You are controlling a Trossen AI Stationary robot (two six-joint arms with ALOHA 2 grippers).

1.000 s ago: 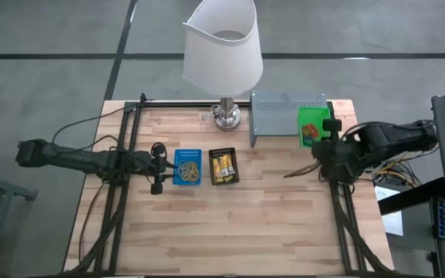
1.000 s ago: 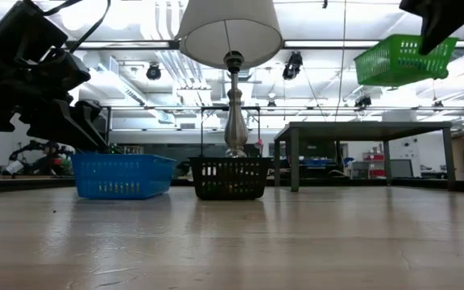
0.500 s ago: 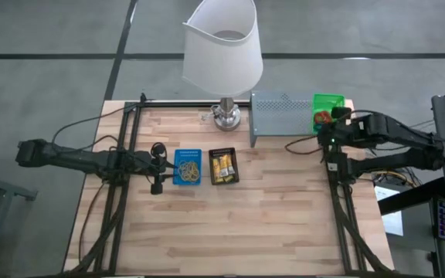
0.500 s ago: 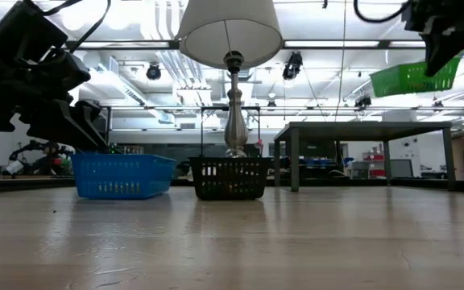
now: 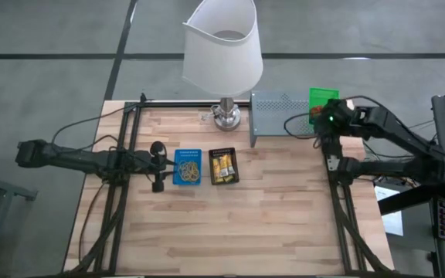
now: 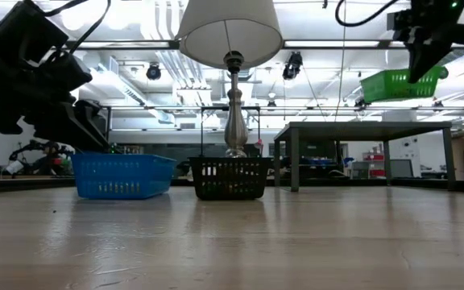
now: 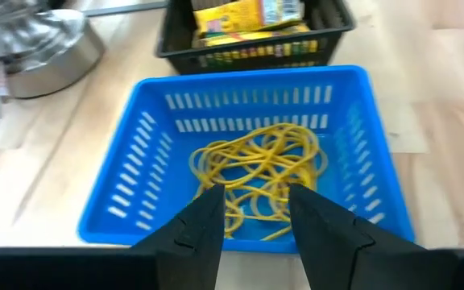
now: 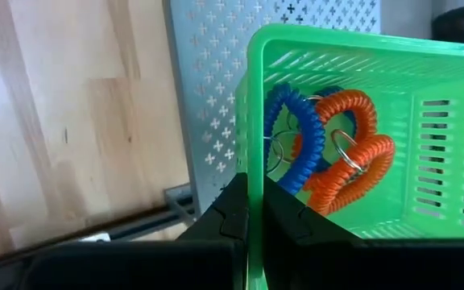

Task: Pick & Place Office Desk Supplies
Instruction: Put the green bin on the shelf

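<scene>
On the left, our left gripper [image 7: 252,213] hangs half-open and empty over the blue tray [image 5: 188,167], where tan rubber bands [image 7: 263,167] lie; the black tray [image 5: 224,166] of yellow packets [image 7: 248,14] sits just right of it. Far right, our right gripper [image 8: 248,211] pinches the green tray's [image 5: 322,103] wall, blue and orange coil rings [image 8: 329,153] inside, aloft above the grey perforated shelf [image 5: 284,110]. We judge setting it down comes next; the lamp [image 5: 224,54] crowds the shelf's left end.

High view looks straight down on the tabletop [image 5: 230,216]; low view level across it. Both share the lamp [image 5: 224,46] and blue tray [image 5: 187,167].
</scene>
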